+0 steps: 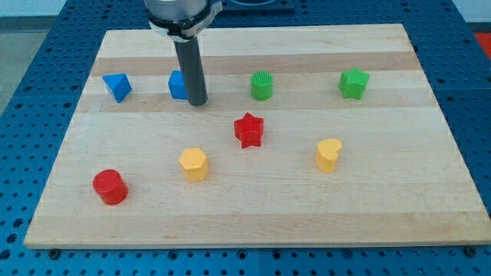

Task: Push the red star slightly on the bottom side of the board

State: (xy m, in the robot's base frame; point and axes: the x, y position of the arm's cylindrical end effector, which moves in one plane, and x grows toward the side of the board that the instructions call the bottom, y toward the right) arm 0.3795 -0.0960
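Observation:
The red star lies near the middle of the wooden board. My tip stands up and to the left of the star, a short gap away. The rod partly hides a blue block just to the tip's left, and the tip looks to be touching it.
A blue block lies at the upper left. A green cylinder and a green star lie along the top right. A yellow block, a yellow heart-like block and a red cylinder lie lower down.

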